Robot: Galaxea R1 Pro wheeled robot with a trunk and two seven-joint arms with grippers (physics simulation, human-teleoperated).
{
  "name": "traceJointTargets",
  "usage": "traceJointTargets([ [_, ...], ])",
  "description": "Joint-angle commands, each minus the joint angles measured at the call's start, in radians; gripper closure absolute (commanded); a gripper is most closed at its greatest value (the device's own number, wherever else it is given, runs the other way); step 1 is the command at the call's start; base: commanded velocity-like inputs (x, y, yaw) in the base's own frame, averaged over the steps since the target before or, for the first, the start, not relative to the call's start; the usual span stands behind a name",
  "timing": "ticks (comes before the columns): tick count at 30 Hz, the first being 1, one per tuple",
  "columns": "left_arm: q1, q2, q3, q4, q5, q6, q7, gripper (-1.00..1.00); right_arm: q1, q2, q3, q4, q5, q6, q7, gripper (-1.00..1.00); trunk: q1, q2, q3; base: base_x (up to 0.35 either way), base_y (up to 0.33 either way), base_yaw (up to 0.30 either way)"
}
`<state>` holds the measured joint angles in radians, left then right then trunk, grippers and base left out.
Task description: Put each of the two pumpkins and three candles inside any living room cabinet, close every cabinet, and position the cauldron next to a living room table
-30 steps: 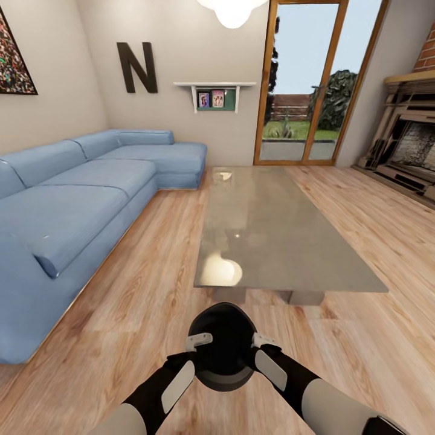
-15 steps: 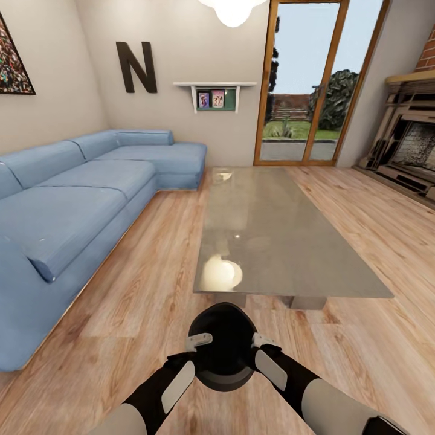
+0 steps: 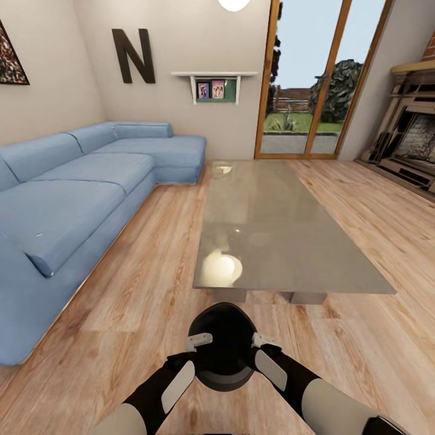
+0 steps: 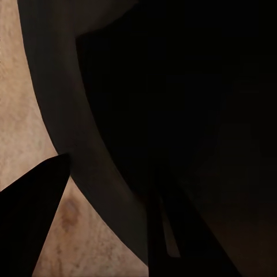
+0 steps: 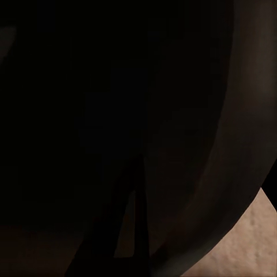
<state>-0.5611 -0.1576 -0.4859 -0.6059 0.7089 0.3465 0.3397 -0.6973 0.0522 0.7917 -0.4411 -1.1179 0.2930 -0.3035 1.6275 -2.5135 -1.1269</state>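
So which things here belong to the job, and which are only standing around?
Belong to the job:
- round black cauldron, held between left gripper and right gripper
- low grey glossy table

Only standing around:
- blue corner sofa
- brick fireplace
- white wall shelf

Cauldron [image 3: 221,347] before table [image 3: 284,241]; sofa [image 3: 78,199] left of table.

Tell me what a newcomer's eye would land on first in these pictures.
First, the black cauldron held low in front between the left gripper and the right gripper, above the wooden floor. Just beyond it stretches the long glossy grey table, with the blue sectional sofa along the left wall. At the far end, the glass door shows a garden.
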Motion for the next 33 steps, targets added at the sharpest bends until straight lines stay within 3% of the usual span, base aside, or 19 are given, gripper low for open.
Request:
traceJointTargets([
  [1, -0.002, 0.015, -0.005, -0.012, 0.003, -0.001, 0.009, 1.0, -0.001, -0.009, 0.02, -0.002, -0.039, 0.0, -0.016, 1.0, 0.0, -0.001, -0.001, 0.0, 0.0, 0.0],
  [28, -0.002, 0.015, -0.005, -0.013, 0.003, -0.001, 0.009, 1.0, -0.001, -0.009, 0.02, -0.002, -0.04, 0.0, -0.016, 1.0, 0.0, -0.001, -0.001, 0.034, 0.0, 0.0],
  [33, -0.002, 0.015, -0.005, -0.012, 0.003, -0.001, 0.009, 1.0, -0.001, -0.009, 0.02, -0.002, -0.04, 0.0, -0.016, 1.0, 0.001, -0.001, -0.013, 0.0, 0.0, 0.0],
])
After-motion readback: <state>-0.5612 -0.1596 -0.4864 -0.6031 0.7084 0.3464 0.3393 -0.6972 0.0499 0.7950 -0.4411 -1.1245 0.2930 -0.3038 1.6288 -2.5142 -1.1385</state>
